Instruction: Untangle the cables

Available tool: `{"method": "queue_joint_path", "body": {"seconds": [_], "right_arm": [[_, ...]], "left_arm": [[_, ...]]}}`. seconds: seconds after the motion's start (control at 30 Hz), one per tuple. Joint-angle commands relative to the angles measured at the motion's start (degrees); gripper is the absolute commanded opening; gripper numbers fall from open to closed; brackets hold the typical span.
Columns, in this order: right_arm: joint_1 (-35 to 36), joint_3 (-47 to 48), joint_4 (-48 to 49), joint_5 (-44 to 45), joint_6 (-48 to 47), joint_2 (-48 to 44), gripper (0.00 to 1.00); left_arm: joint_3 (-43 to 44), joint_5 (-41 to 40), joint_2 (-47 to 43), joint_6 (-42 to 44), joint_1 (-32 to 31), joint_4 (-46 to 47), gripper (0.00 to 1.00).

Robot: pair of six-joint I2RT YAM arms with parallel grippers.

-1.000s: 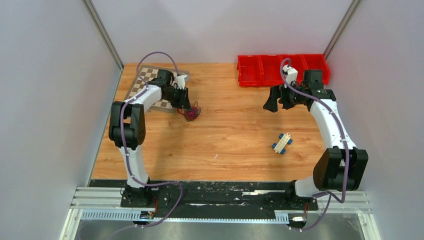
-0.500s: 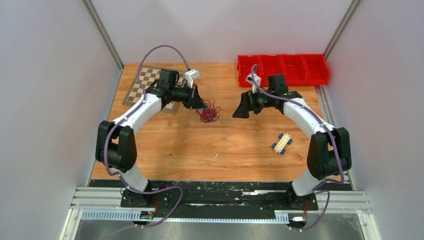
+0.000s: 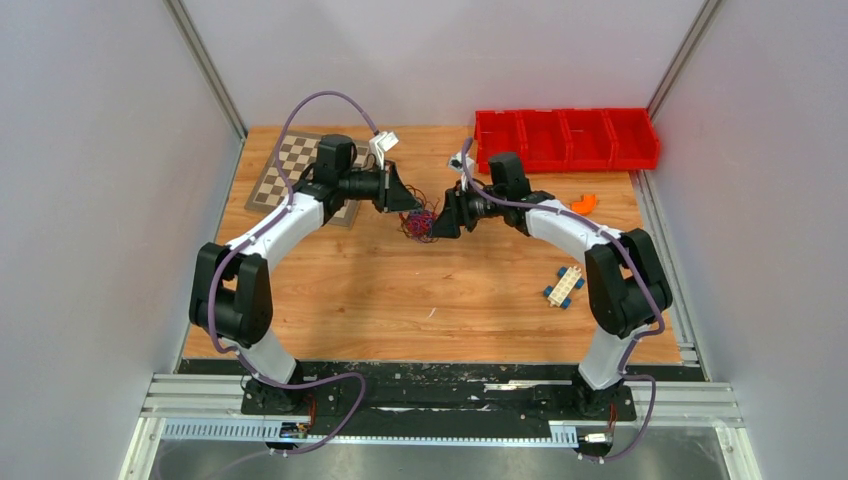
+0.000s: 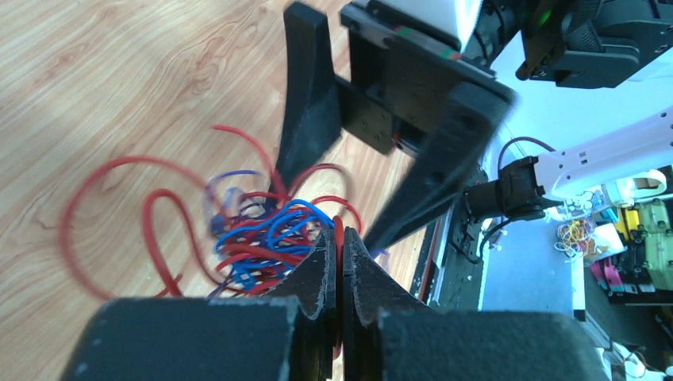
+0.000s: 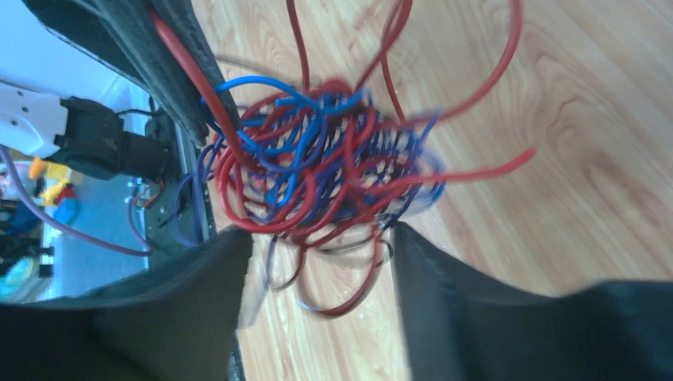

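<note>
At the middle of the table's (image 3: pixel 400 290) far half, your two grippers meet nose to nose over the cables (image 3: pixel 420 223), a small knot of red, blue and darker strands. Your left gripper (image 4: pixel 341 238) is pinched tight, its fingers pressed together with a single red strand caught between them. The rest of the knot bunches just in front of its tips, with red loops straggling out over the wood. Your right gripper (image 5: pixel 317 236) stands wide, one finger on each side of the knot. The lowest red loops sit between its fingertips, but you cannot tell whether the pads touch any strand. From above, the knot lies directly between the two grippers, and you cannot tell whether it rests on the wood or hangs just clear of it. A chessboard (image 3: pixel 290 165) lies toward the far left corner. A row of red bins (image 3: pixel 565 138) stands along the far right edge, with an orange piece (image 3: pixel 584 203) just in front of them. A white-and-blue block toy (image 3: pixel 565 287) lies nearer you on the right.
</note>
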Motion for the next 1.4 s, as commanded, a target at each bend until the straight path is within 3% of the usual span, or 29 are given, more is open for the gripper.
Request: {"method": "queue_joint_path", "body": {"seconds": [0.0,0.03,0.07,0.27,0.5,0.73,0.9,1.07,1.2,1.37], "right_arm": [[0.91,2.4,6.44,-1.59,0.52,1.9,0.33],[0.67,2.72,3.96,-0.06,-0.09,1.74,0.09],[-0.15,3.07,1.51,1.58,-0.82,1.36,0.01],[-7.52,-2.85,-9.06,10.09,-5.41,-6.73,0.0],[-12.95,-13.53,-18.02,19.56,-10.43,-14.74,0.0],[-17.9,-12.66,-26.64,27.15,-17.84,-13.85,0.0],[-20.92,-10.93,-29.08,30.97,-21.63,-12.13,0.0],[-24.15,-10.0,-30.76,30.1,-25.32,-10.99,0.0],[-24.01,-8.93,-31.09,23.65,-24.61,-10.48,0.0],[-20.3,-5.55,-32.96,7.61,-23.58,-8.49,0.0]], "left_arm": [[-0.69,2.58,-3.44,-1.73,-0.42,3.93,0.0],[-0.68,1.91,-3.78,-0.1,-0.44,3.04,0.0],[-0.74,1.33,-4.72,1.17,-0.37,0.35,0.0],[-5.35,-6.02,-10.09,11.26,4.42,-10.89,0.0],[-10.31,-14.01,-8.42,12.16,14.39,-25.33,0.0],[-16.31,-20.62,-5.94,12.37,17.29,-26.72,0.0],[-15.33,-26.57,-6.83,15.97,24.03,-29.41,0.0],[-14.53,-34.36,-9.04,23.49,31.75,-32.06,0.0],[-15.81,-36.26,-10.97,30.01,33.09,-33.44,0.0],[-14.84,-27.23,-11.49,33.39,32.06,-35.31,0.04]]}}
